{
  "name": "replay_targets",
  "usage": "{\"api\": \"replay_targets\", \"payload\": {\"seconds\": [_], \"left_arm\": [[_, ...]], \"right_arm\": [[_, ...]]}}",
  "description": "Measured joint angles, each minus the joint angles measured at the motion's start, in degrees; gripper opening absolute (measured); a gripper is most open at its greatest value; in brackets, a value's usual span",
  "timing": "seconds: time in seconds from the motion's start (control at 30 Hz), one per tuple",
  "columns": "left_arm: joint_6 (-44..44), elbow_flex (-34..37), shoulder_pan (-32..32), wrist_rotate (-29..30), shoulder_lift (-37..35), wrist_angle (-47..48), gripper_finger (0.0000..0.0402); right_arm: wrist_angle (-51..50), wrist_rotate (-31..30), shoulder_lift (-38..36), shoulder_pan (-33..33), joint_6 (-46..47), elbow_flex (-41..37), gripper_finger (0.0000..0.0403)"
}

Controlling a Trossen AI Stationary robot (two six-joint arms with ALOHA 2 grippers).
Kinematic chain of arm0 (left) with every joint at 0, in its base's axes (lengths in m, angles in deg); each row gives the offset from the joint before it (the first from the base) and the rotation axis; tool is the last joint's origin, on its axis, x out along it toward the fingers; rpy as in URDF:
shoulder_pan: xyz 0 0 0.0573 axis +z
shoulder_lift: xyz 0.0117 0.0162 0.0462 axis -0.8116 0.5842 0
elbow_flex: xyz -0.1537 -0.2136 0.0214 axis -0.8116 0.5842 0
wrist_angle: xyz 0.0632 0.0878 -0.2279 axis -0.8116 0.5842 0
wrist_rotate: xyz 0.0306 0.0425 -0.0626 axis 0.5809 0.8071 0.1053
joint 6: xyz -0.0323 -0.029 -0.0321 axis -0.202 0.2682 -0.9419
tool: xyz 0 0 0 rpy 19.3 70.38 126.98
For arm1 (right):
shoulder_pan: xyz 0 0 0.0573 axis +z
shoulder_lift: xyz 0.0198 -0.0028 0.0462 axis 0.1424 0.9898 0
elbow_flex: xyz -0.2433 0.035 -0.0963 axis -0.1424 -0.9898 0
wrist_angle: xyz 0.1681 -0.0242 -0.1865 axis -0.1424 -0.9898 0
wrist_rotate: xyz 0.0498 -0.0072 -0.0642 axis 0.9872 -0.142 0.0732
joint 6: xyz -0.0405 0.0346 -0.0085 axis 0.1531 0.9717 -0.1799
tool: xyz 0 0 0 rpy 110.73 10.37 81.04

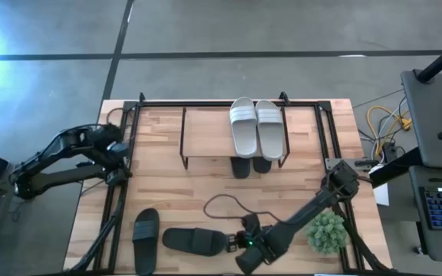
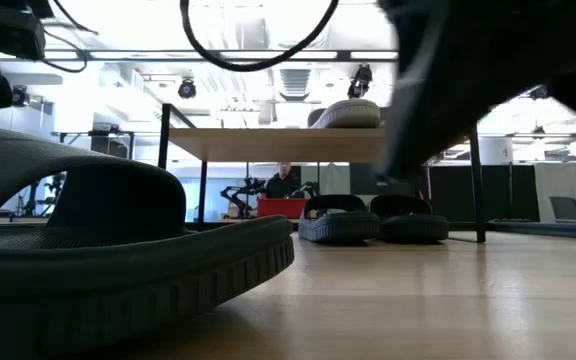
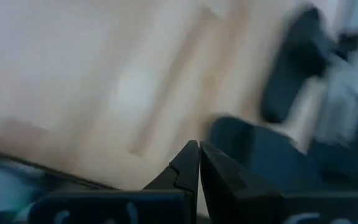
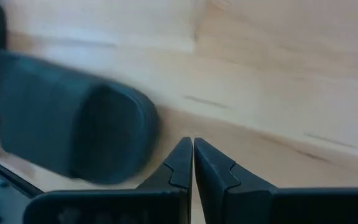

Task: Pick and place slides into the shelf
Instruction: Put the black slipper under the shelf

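Showing, in high view: two light slides [image 1: 256, 127] lying side by side on shelf [image 1: 206, 132] plank top; two dark toes peeking out beneath; two dark slides [image 1: 194, 241] resting on table [image 1: 167, 192] near front edge. Right gripper [image 1: 234, 241] sitting just beside one, fingers pressed together, empty. Left gripper [image 1: 120, 147] waiting at table's left edge, fingers pressed together.
Low view: broad-strapped dark slide [image 2: 118, 260] filling foreground; dark pair [image 2: 373, 218] sitting under shelf.
Right wrist view: rounded dark slide end [image 4: 73, 130] lying near shut fingertips.
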Motion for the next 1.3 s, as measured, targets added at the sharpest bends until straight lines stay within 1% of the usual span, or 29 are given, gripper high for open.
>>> {"api": "replay_targets", "payload": {"seconds": [0.07, 0.1, 0.17, 0.23, 0.33, 0.37, 0.4, 0.5, 0.53, 0.57, 0.67, 0.73, 0.77, 0.83, 0.9, 1.0, 1.03, 1.1, 1.17, 1.23, 1.3], "left_arm": [[2.0, 0.8, 0.0, -7.7, 1.8, -0.4, 0.0000], [2.1, 1.3, -0.1, -10.2, 2.5, -1.8, 0.0000], [0.5, 2.6, 0.0, -10.3, 3.4, -6.1, 0.0005], [0.3, 3.8, 0.0, -8.5, 4.2, -8.8, 0.0019], [-0.8, 4.7, 0.0, -6.6, 5.7, -9.5, 0.0057], [-1.2, 5.0, 0.0, -6.9, 6.2, -9.4, 0.0071], [-1.0, 5.2, 0.0, -8.5, 6.5, -9.3, 0.0085], [-0.7, 6.5, -0.2, -16.5, 6.5, -11.2, 0.0116], [-1.1, 7.0, -0.4, -17.8, 6.2, -13.6, 0.0119], [-2.0, 7.4, -0.5, -17.8, 6.1, -16.8, 0.0120], [-9.0, 7.5, -0.4, -16.3, 7.2, -26.9, 0.0113], [-14.5, 6.1, -0.5, -17.3, 11.8, -32.2, 0.0102], [-16.1, 5.3, -0.7, -18.3, 14.2, -33.7, 0.0096], [-16.7, 4.1, -1.8, -21.6, 19.4, -32.7, 0.0083], [-12.4, 3.0, -4.1, -22.3, 24.3, -29.2, 0.0070], [-2.0, 2.2, -9.7, -19.3, 29.9, -18.2, 0.0051], [1.6, 2.2, -11.8, -17.2, 31.0, -15.0, 0.0046], [6.9, 2.8, -16.3, -14.4, 31.9, -9.8, 0.0037], [9.0, 3.1, -20.3, -13.9, 30.2, -8.7, 0.0031], [8.1, 3.4, -23.6, -13.1, 26.8, -9.6, 0.0028], [2.8, 3.9, -25.9, -12.4, 23.4, -14.1, 0.0027]], "right_arm": [[-0.3, 0.0, 0.0, 1.2, -1.2, 0.0, 0.0009], [-0.5, -0.1, 0.0, 1.7, -1.7, 0.0, 0.0009], [-1.2, -0.2, 0.0, 2.7, -2.0, 0.0, 0.0013], [-1.9, -0.1, 0.0, 3.6, -2.1, 0.0, 0.0026], [-1.7, 0.0, 0.0, 5.0, -1.9, 0.0, 0.0056], [-1.7, 0.0, 0.0, 5.5, -1.9, 0.1, 0.0068], [-1.6, 0.0, 0.0, 5.9, -2.0, 0.1, 0.0080], [-1.6, 0.0, 0.0, 7.4, -2.2, 0.1, 0.0114], [-1.6, 0.0, 0.0, 7.9, -2.3, 0.1, 0.0123], [-1.6, 0.0, 0.0, 8.3, -2.7, 0.1, 0.0131], [-1.6, 0.0, 0.0, 9.3, -2.8, 0.1, 0.0148], [-1.7, 0.0, 0.0, 9.5, -2.8, 0.0, 0.0152], [-1.8, 0.0, 0.0, 9.5, -2.8, 0.0, 0.0152], [-2.0, 0.0, 0.0, 9.5, -3.2, 0.0, 0.0150], [-2.1, 0.1, 0.0, 9.4, -3.9, 0.0, 0.0148], [-2.2, 0.2, -0.1, 9.4, -3.6, 0.0, 0.0144], [-2.2, 0.3, -0.1, 9.4, -3.1, 0.0, 0.0142], [-2.1, 0.6, -0.2, 9.7, -1.5, 0.1, 0.0140], [-2.0, 0.5, -0.2, 10.0, -0.1, 0.1, 0.0137], [-1.8, 0.5, -0.2, 10.5, 1.4, 0.1, 0.0135], [-1.8, 0.5, -0.2, 10.8, 2.7, 0.1, 0.0133]]}}
